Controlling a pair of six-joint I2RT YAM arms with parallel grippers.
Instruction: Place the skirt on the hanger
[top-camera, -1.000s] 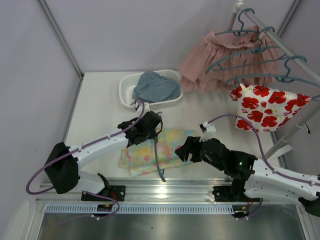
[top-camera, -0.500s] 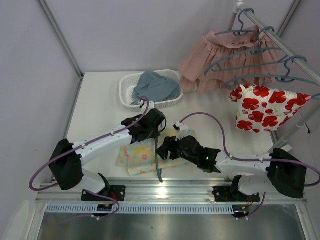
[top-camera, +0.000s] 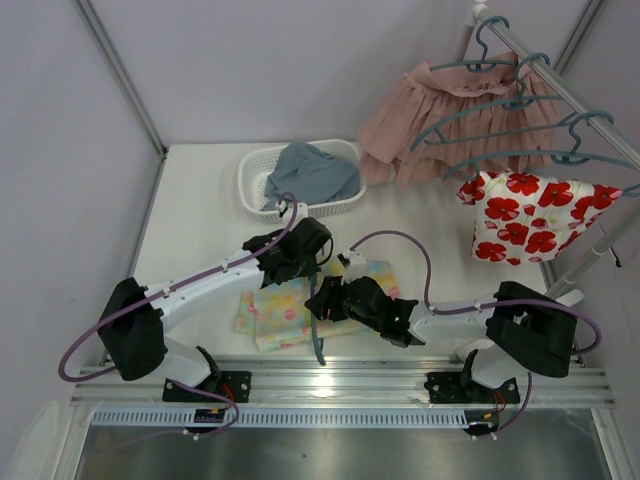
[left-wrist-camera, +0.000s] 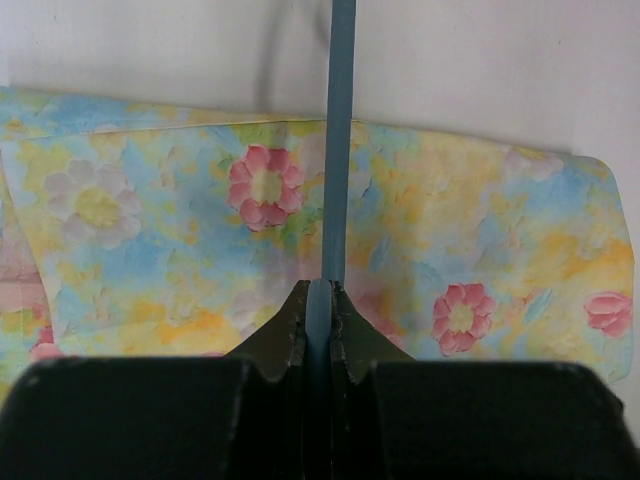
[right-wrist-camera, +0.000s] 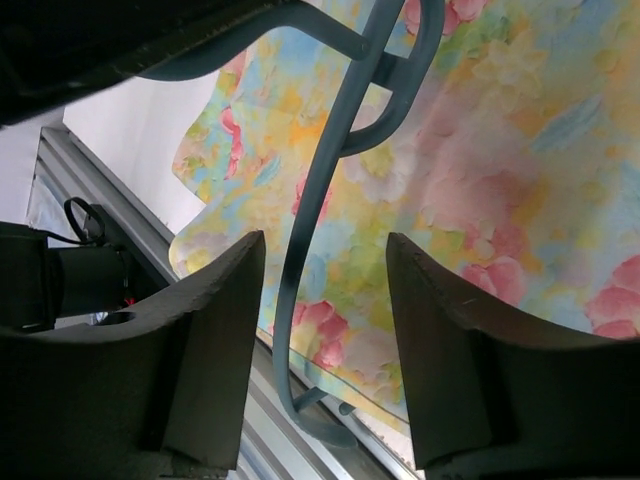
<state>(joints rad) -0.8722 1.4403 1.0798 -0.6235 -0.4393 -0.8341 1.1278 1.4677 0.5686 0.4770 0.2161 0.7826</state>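
Right arm: over the last second it has swung in from the right side of the tabletop (top-camera: 200, 200) toward the middle, and its elbow is now folded near its base.
Right tool (right-wrist-camera: 322, 262): spread open, one finger on each side of the hanger (left-wrist-camera: 340, 120); its wrist view shows a gap on both sides, so nothing is gripped yet.
Left tool (left-wrist-camera: 319, 300): clamped shut on the hanger's thin bar, in much the same place as half a second ago.
Hanger: held above the cloth by the left tool. In the top view it runs from that tool toward the near edge of the tabletop, and its curved end reaches past the skirt's near hem.
Skirt (left-wrist-camera: 150, 220): lies flat on the tabletop under both tools, not on the hanger, and it looks unmoved over the last second.
Meaning of the change: the right tool has probably come in to take a second hold on the hanger or steady it, before either tool deals with the skirt.
Progress: early, since no part of the skirt is threaded or draped over the hanger.
Risk: with both tools crowded over one spot, a closing right tool could pinch cloth along with the bar. How far the tool is from the cloth cannot be told.
Surroundings: a white basket (top-camera: 250, 185) of blue-grey cloth sits at the far side. A pink skirt (top-camera: 440, 120) and a red-flowered garment (top-camera: 525, 215) hang on the rail at the right.
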